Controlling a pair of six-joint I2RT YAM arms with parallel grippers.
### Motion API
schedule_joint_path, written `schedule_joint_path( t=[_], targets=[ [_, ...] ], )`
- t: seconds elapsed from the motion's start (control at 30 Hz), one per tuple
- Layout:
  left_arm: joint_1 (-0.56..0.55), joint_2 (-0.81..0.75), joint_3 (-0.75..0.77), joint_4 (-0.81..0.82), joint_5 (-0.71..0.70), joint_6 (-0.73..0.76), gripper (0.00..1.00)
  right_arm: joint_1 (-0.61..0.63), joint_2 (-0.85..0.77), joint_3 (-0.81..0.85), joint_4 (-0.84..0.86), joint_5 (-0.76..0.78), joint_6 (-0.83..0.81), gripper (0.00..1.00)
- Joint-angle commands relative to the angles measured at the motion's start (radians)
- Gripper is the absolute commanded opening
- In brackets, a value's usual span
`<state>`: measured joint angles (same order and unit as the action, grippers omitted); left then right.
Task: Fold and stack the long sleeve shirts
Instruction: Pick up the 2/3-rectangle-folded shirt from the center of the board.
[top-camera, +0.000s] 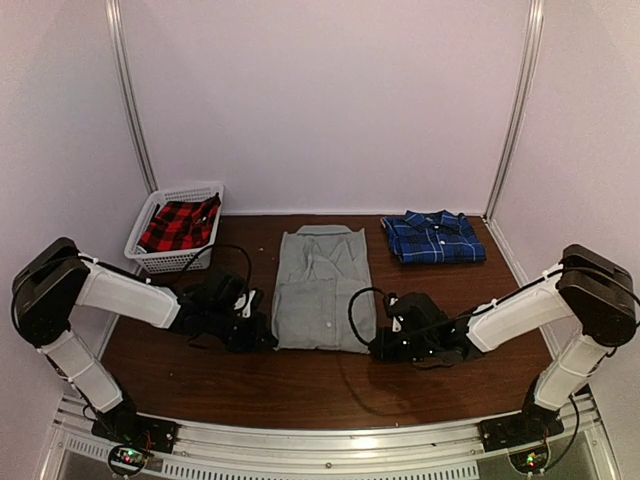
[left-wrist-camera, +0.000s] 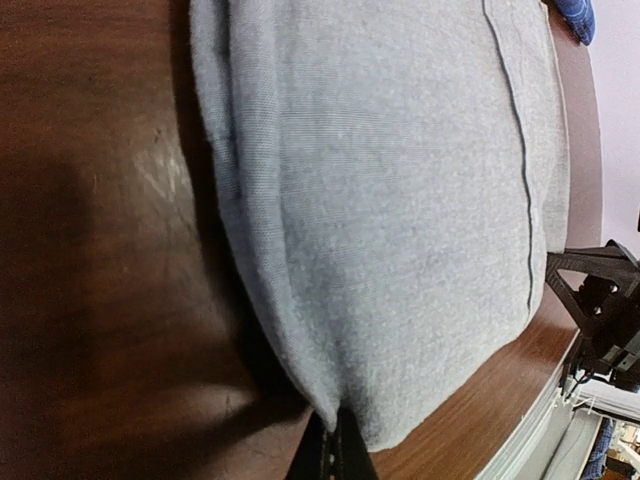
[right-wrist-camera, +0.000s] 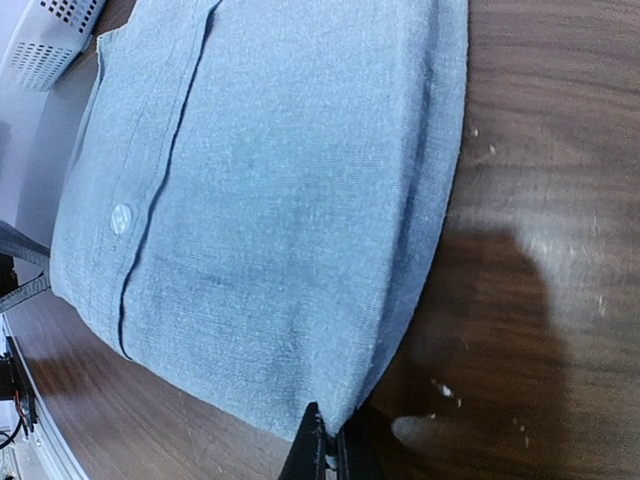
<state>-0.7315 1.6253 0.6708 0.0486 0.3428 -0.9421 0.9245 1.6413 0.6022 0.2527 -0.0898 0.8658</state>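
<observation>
Your grey shirt (top-camera: 322, 290) lies flat at the centre of the desk (top-camera: 300, 390), collar away from the arms, sleeves tucked in. Your left gripper (top-camera: 262, 335) is clamped on the shirt's near left corner; the wrist view shows its fingers (left-wrist-camera: 335, 455) together on the hem. Your right gripper (top-camera: 383, 348) is clamped likewise on the near right corner. The blue plaid shirt (top-camera: 433, 238) sits folded at the far right. A white basket (top-camera: 150, 262) at far left holds a red plaid garment (top-camera: 180, 225).
</observation>
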Motion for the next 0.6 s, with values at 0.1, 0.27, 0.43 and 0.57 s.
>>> schedule_joint_path(
  t=[0.1,0.27,0.43,0.57],
  targets=[
    [-0.074,-0.151,-0.111,-0.015,-0.044,-0.054,0.0,0.082,-0.097,-0.055,-0.091,0.035,0.066,0.0],
    [-0.128,-0.234,-0.176,-0.016,-0.075,-0.11,0.0,0.147,-0.174,-0.093,-0.126,0.043,0.125,0.0],
    [-0.169,-0.32,-0.225,-0.035,-0.11,-0.161,0.0,0.206,-0.246,-0.116,-0.189,0.067,0.173,0.0],
    [-0.198,-0.364,-0.255,-0.044,-0.114,-0.186,0.0,0.261,-0.269,-0.11,-0.228,0.084,0.2,0.0]
  ],
)
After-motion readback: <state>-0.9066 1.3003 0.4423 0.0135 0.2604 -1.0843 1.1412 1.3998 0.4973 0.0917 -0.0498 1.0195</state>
